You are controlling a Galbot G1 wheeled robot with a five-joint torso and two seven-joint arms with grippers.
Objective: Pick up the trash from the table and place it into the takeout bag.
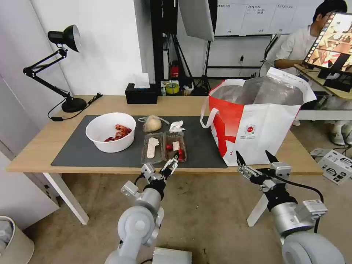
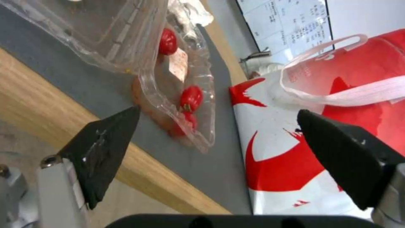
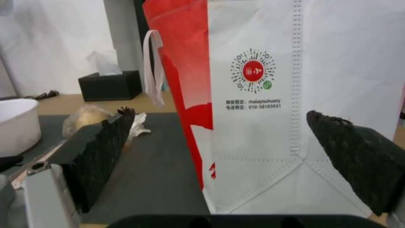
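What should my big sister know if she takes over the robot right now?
Left gripper: jaws open, at the near table edge by the clear tray, holding nothing.
Right gripper: jaws open, empty, in front of the takeout bag.
On the mat: white bowl, small clear bag, crumpled tissue and the tray. The takeout bag stands open to their right.
Done: nothing visibly bagged yet.
Left: all four pieces of trash.

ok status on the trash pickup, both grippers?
Left gripper open at clear tray's near edge, not gripping. Right gripper open, idle before takeout bag. Nothing blocking.
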